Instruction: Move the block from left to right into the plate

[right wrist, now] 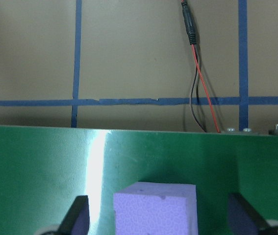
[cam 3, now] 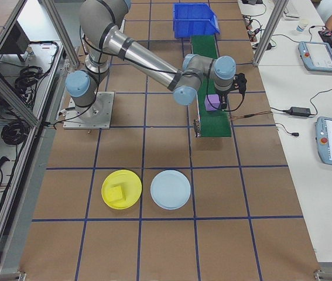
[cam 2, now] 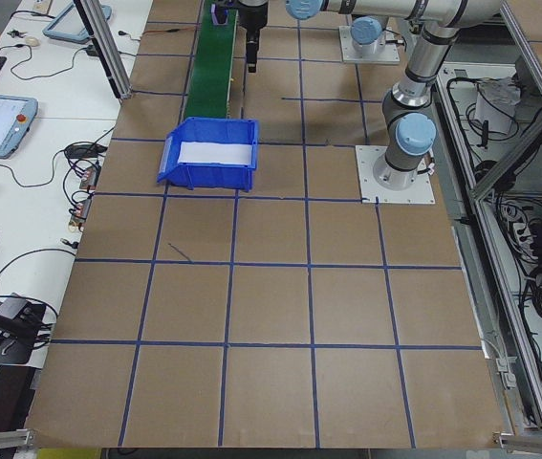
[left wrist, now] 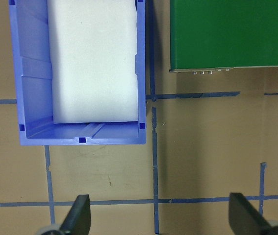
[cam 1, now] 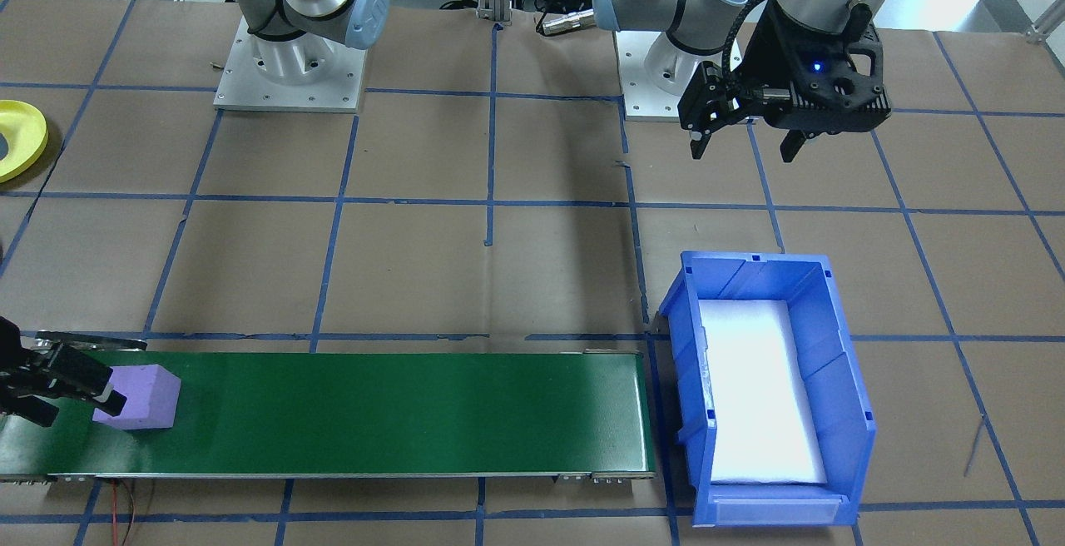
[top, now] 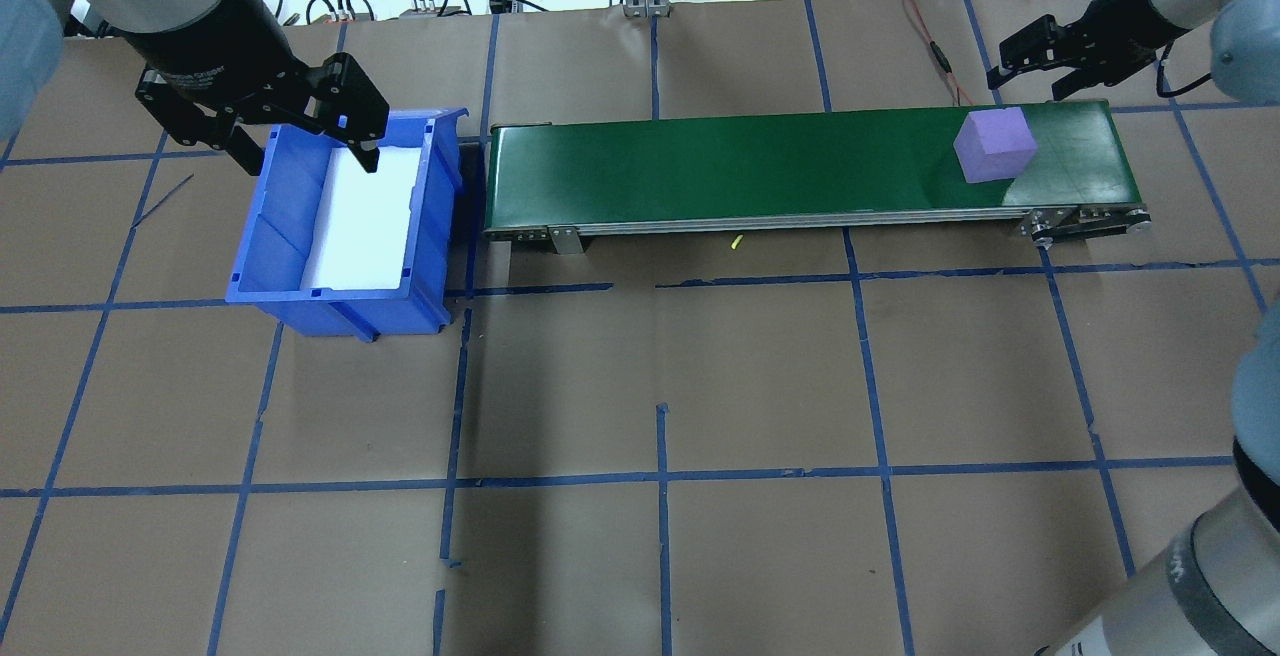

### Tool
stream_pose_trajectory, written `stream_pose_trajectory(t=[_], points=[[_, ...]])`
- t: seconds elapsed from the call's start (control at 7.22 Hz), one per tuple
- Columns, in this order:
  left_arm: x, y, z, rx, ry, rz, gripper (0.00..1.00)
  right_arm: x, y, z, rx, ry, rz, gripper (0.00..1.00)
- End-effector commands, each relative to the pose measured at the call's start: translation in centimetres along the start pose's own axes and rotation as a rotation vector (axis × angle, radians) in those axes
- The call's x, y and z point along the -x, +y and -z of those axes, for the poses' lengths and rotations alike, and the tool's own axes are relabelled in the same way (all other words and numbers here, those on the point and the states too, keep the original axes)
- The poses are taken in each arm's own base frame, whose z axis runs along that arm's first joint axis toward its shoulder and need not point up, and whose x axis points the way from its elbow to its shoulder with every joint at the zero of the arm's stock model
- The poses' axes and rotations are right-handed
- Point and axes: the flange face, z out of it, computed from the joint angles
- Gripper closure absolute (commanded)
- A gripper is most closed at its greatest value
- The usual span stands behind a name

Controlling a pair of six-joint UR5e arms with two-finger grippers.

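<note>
Purple foam cube [top: 994, 143] sits on the long green conveyor belt [top: 760, 168], near the belt's end on the robot's right. Upright, one flat face down, clear of both belt edges.

Right gripper [right wrist: 158, 218] hangs over that end of the belt, fingers spread wide. Wrist view shows one black fingertip [right wrist: 76, 215] on each side of the cube with green belt visible in both gaps; no contact. Front-facing view has the same gripper [cam 1: 62, 384] coming in from the frame edge, its tip just beside the cube [cam 1: 137, 396].

Flat round bright yellow plate [cam 3: 122, 188] lies on the brown paper table top [top: 660, 366], well apart from the belt, on the robot's right end. A small yellow block [cam 3: 116, 194] rests inside it. A pale blue round plate [cam 3: 170, 189] lies just beside the yellow one, not touching.

Left gripper [top: 300, 148] hovers above the blue plastic bin [top: 345, 221] at the other end of the belt, fingers apart, holding nothing. Its wrist camera looks straight down on the bin's white foam liner [left wrist: 93, 58] and the belt's end edge. Bin stands just off the belt's end.

Red and black wire [right wrist: 197, 78] trails across the table behind the belt.
</note>
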Motion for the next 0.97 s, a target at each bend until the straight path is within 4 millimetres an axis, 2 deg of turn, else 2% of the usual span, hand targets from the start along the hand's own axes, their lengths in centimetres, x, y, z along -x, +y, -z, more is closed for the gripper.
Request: stream_pose_trajectory(t=[0.0, 0.28, 0.42, 0.55, 0.69, 0.83], points=[[0.0, 0.0, -0.1, 0.001, 0.0, 0.0, 0.0, -1.8, 1.9, -3.6, 0.11, 0.076, 0.015, 0.0], [0.0, 0.0, 0.0, 0.0, 0.0, 0.001, 0.0, -2.8, 2.3, -4.5, 0.15, 0.126, 0.0, 0.03], [0.0, 0.1, 0.0, 0.003, 0.0, 0.0, 0.0, -2.8, 2.2, -4.3, 0.148, 0.132, 0.003, 0.18], [-0.1, 0.0, -0.1, 0.003, 0.002, 0.001, 0.0, -3.2, 2.2, -3.6, 0.16, 0.19, 0.006, 0.56], [0.0, 0.0, -0.1, 0.003, 0.0, 0.0, 0.0, -3.6, 1.0, -1.5, 0.097, 0.268, 0.012, 0.71], [0.0, 0.0, -0.1, 0.004, 0.0, 0.0, 0.0, -4.2, 0.5, -0.2, 0.061, 0.288, 0.008, 0.78]])
